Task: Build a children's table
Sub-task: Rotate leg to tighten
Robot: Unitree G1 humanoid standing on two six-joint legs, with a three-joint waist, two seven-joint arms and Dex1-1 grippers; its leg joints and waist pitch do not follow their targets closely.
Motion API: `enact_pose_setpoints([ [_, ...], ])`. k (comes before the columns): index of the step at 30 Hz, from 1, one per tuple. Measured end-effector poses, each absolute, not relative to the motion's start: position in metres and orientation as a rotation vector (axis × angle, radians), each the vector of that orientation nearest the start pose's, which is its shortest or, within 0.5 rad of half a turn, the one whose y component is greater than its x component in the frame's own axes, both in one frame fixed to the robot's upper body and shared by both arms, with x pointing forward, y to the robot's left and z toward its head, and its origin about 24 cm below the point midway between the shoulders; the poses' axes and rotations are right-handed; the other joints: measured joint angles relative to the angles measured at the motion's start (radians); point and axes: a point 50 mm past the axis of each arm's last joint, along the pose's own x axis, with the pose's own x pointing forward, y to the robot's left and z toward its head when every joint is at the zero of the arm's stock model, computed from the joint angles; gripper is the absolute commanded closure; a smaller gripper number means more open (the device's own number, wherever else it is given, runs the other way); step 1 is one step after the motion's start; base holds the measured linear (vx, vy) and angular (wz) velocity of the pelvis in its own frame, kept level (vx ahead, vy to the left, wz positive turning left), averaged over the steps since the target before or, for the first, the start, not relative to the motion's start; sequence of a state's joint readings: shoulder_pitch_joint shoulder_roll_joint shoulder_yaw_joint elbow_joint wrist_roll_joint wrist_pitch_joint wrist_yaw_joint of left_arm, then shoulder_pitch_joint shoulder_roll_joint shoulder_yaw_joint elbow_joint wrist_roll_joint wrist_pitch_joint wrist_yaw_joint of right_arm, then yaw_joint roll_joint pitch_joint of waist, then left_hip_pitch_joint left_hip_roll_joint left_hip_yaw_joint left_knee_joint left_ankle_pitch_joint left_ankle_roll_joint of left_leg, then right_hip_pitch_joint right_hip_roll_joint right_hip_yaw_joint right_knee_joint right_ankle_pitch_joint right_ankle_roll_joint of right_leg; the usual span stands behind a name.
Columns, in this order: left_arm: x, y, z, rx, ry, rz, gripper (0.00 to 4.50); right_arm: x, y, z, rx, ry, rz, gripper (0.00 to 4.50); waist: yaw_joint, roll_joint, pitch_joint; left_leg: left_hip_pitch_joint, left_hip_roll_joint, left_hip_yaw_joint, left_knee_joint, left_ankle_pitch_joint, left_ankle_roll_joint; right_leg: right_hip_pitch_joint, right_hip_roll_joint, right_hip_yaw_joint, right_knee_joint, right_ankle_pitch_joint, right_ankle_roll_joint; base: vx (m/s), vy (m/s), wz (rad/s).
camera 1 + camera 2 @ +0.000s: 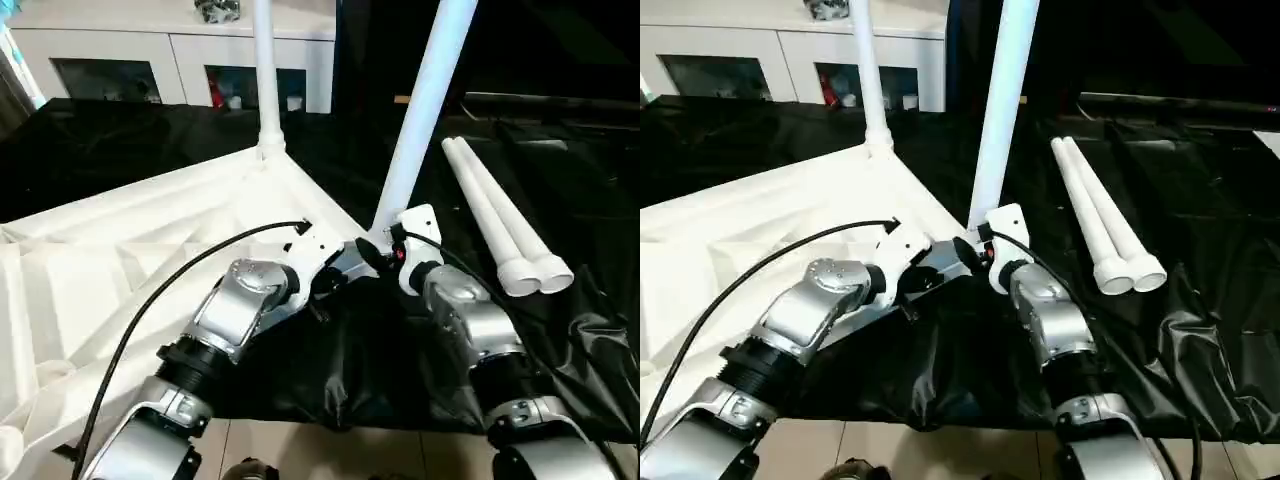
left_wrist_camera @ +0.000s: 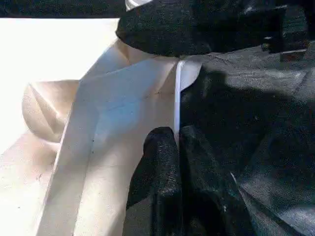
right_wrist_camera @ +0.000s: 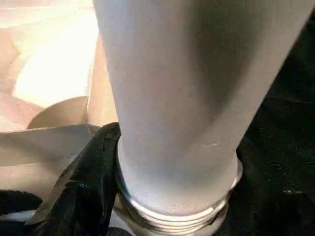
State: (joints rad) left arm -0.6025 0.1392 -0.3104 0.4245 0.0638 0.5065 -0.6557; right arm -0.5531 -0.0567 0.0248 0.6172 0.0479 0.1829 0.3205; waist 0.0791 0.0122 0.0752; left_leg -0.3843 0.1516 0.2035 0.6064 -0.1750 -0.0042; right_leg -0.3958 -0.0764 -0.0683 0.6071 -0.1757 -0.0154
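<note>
The white table top (image 1: 120, 240) lies underside up on a black cloth. One white leg (image 1: 266, 80) stands upright in its far corner socket. A second leg (image 1: 425, 110) rises, leaning slightly, from the near right corner. My right gripper (image 1: 385, 245) is closed around that leg's base, and a black finger (image 3: 93, 172) presses against it just above the threaded end (image 3: 172, 216). My left gripper (image 2: 177, 135) is shut on the thin rim (image 2: 177, 93) of the top, right beside that corner.
Two more white legs (image 1: 500, 225) lie side by side on the black cloth (image 1: 380, 370) to the right. A white cabinet (image 1: 170, 50) stands behind. The cloth's front edge hangs over a tiled floor.
</note>
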Motion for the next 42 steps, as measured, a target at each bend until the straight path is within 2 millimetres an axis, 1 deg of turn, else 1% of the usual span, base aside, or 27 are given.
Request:
enact_pose_setpoints([
  [1,0.326,0.067,0.054,0.334,0.472,-0.897,4.5,0.343,-0.105,0.04,-0.025,0.274,0.439,1.19,0.0,0.001,-0.001,0.0,0.0,0.0,0.0,0.0,0.0,0.0,0.0,0.0,0.0,0.0,0.0,0.0,0.0,0.0],
  [3,0.326,0.067,0.054,0.342,0.466,-0.899,4.5,0.343,-0.103,0.04,-0.015,0.267,0.441,0.95,-0.001,0.002,-0.001,0.0,0.0,0.0,0.0,0.0,0.0,0.0,0.0,0.0,0.0,0.0,0.0,0.0,0.0,0.0],
  [5,0.326,0.069,0.054,0.363,0.458,-0.918,4.5,0.342,-0.103,0.04,-0.013,0.266,0.46,0.95,-0.004,0.002,-0.001,-0.001,0.0,0.0,0.0,0.0,0.0,0.0,0.0,0.0,0.0,0.0,0.0,0.0,0.0,0.0],
  [6,0.326,0.071,0.054,0.373,0.452,-0.929,4.5,0.342,-0.105,0.041,-0.018,0.266,0.475,0.7,-0.006,0.002,-0.001,-0.001,0.0,0.0,0.0,0.0,0.0,-0.001,0.0,0.0,0.0,0.0,0.0,0.0,0.0,0.0],
  [9,0.323,0.078,0.056,0.391,0.441,-0.966,4.5,0.339,-0.109,0.043,-0.066,0.274,0.575,0.7,-0.013,0.002,-0.001,-0.002,0.0,0.0,-0.001,0.0,0.0,-0.001,0.0,0.0,0.0,0.0,0.0,0.0,0.0,0.0],
  [11,0.322,0.08,0.057,0.394,0.437,-0.985,4.5,0.339,-0.112,0.044,-0.082,0.277,0.599,0.7,-0.014,0.002,-0.001,-0.003,0.0,0.0,-0.001,0.0,0.0,-0.003,0.0,0.0,0.0,0.003,-0.004,0.0,0.0,0.0],
  [14,0.317,0.085,0.057,0.4,0.429,-1.039,4.5,0.334,-0.119,0.046,-0.123,0.281,0.678,0.7,-0.009,0.002,-0.001,-0.004,0.0,0.0,-0.002,0.0,0.0,-0.003,0.0,0.0,0.001,0.003,-0.004,0.0,0.0,0.0],
  [18,0.309,0.099,0.059,0.417,0.429,-1.145,4.5,0.323,-0.132,0.051,-0.184,0.302,0.853,0.7,0.0,0.002,-0.001,-0.005,0.0,0.0,-0.003,0.0,0.0,-0.004,0.0,0.0,0.001,0.001,-0.001,0.0,0.0,0.0],
  [21,0.305,0.106,0.061,0.444,0.432,-1.204,4.5,0.317,-0.134,0.053,-0.2,0.315,0.964,0.7,0.006,0.002,-0.001,-0.005,0.0,0.0,-0.003,0.0,0.0,-0.004,0.0,0.0,0.001,0.001,-0.001,0.0,0.0,0.0],
  [25,0.302,0.113,0.062,0.462,0.443,-1.249,4.5,0.312,-0.137,0.057,-0.231,0.332,1.057,0.7,0.01,0.002,-0.001,-0.005,0.0,0.0,-0.002,0.0,0.0,-0.004,0.0,0.0,0.001,0.001,-0.001,0.0,0.0,0.0],
  [26,0.301,0.113,0.062,0.462,0.445,-1.256,4.5,0.312,-0.137,0.057,-0.231,0.334,1.067,0.84,0.01,0.002,-0.001,-0.005,0.0,0.0,-0.002,0.0,0.0,-0.003,0.0,0.0,0.001,0.001,-0.001,0.0,0.0,0.0],
  [29,0.297,0.116,0.062,0.463,0.456,-1.291,4.5,0.308,-0.138,0.06,-0.238,0.354,1.138,0.94,0.01,0.002,-0.001,-0.005,0.0,0.0,-0.002,0.0,0.0,-0.003,0.0,0.0,0.001,0.001,-0.001,0.0,0.0,0.0],
  [31,0.295,0.118,0.062,0.467,0.463,-1.311,4.5,0.306,-0.14,0.062,-0.245,0.364,1.172,1.11,0.011,0.002,-0.001,-0.005,0.0,0.0,-0.002,0.0,0.0,-0.003,0.0,0.0,0.002,0.001,-0.001,0.0,0.0,0.0],
  [33,0.293,0.119,0.062,0.473,0.47,-1.324,4.5,0.304,-0.139,0.062,-0.244,0.372,1.194,1.28,0.011,0.002,-0.001,-0.005,0.0,0.0,-0.002,0.0,0.0,-0.003,0.0,0.0,0.002,0.001,-0.001,0.0,0.0,0.0],
  [34,0.293,0.12,0.062,0.474,0.473,-1.33,4.5,0.304,-0.139,0.062,-0.243,0.374,1.199,1.47,0.011,0.002,-0.001,-0.005,0.0,0.0,-0.002,0.0,0.0,-0.003,0.0,0.0,0.002,0.001,-0.001,0.0,0.0,0.0],
  [35,0.292,0.121,0.062,0.475,0.474,-1.332,4.5,0.304,-0.138,0.062,-0.244,0.375,1.204,1.47,0.01,0.002,-0.001,-0.005,0.0,0.0,-0.002,0.0,0.0,-0.003,0.0,0.0,0.002,0.001,-0.001,0.0,0.0,0.0],
  [37,0.292,0.121,0.062,0.477,0.476,-1.336,4.5,0.303,-0.138,0.062,-0.243,0.378,1.21,1.66,0.01,0.002,-0.001,-0.005,0.0,0.0,-0.002,0.0,0.0,-0.003,0.0,0.0,0.002,0.001,-0.001,0.0,0.0,0.0],
  [42,0.291,0.121,0.061,0.473,0.478,-1.34,4.5,0.301,-0.135,0.061,-0.232,0.38,1.21,1.73,0.011,0.002,-0.002,-0.005,0.0,0.0,-0.002,0.0,0.0,-0.003,0.0,0.0,0.002,0.001,-0.001,0.0,0.0,0.0],
])
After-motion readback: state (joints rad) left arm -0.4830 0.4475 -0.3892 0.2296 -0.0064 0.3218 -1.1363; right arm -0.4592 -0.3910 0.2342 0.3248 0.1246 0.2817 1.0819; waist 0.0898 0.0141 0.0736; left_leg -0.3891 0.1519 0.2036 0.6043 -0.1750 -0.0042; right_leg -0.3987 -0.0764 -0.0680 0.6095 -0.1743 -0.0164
